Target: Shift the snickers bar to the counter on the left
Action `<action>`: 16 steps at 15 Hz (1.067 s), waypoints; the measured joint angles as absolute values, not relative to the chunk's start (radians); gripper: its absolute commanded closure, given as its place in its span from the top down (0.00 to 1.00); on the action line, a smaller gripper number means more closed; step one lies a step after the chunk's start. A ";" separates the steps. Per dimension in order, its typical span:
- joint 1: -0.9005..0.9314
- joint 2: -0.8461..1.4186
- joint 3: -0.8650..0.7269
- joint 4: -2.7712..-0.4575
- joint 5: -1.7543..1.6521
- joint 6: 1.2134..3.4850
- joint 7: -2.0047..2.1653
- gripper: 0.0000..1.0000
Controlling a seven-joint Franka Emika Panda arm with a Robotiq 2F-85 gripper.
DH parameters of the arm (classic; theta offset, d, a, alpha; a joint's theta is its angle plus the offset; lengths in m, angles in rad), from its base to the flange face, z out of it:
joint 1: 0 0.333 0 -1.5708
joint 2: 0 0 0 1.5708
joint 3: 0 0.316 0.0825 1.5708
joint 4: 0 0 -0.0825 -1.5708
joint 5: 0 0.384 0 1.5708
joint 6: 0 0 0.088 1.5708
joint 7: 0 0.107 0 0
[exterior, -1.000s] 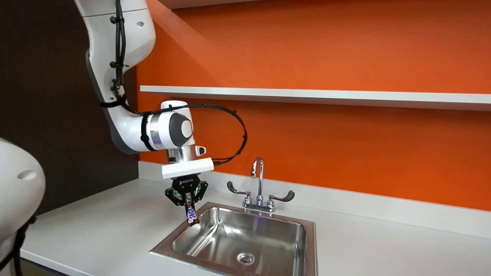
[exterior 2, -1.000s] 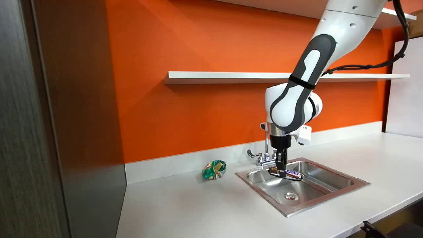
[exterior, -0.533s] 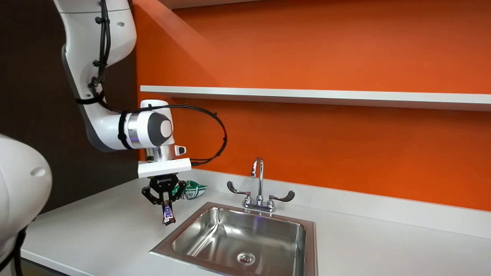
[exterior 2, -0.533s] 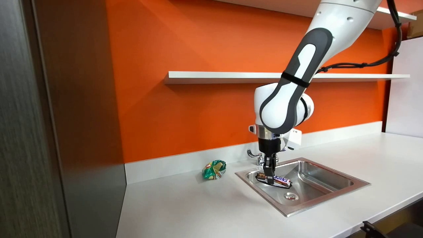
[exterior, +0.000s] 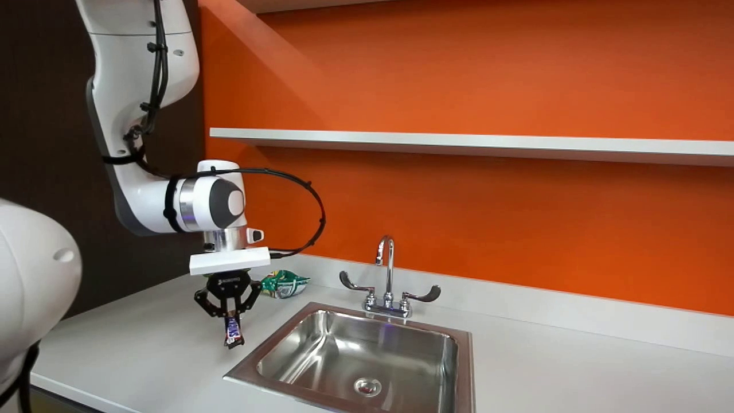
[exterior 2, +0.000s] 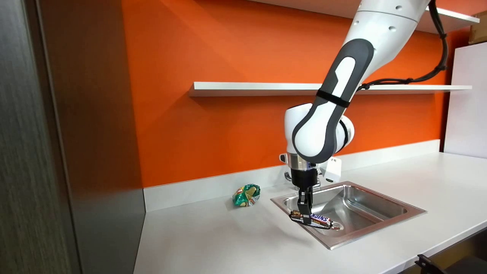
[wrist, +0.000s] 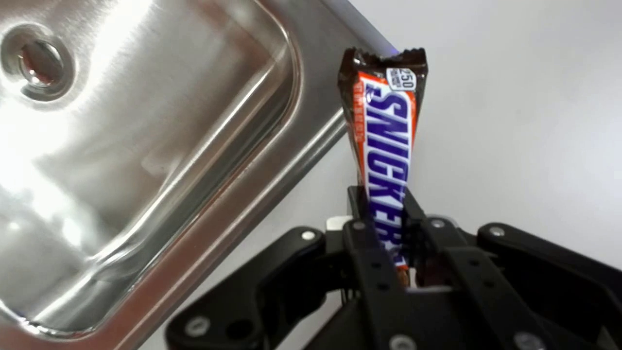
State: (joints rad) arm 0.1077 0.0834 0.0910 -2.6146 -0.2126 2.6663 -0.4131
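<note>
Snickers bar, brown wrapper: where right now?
In an exterior view, the brown-wrapped Snickers bar is held in the black two-finger gripper, left of both the rectangular stainless-steel sink and the crumpled green packet.

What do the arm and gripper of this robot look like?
The arm is rounded and white, with dark grey panels and silver sections; black cables run along it and black straps circle it. The gripper is black and angular, with round screws and pale lettering, too blurred to read.

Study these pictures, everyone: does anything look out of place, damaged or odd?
The crumpled green packet on the counter, near the sink, looks somewhat out of place: it resembles discarded packaging. I can't tell whether it's torn.
</note>
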 measured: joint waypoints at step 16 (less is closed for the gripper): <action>0.116 0.239 0.106 -2.528 -0.216 2.667 -0.380 0.74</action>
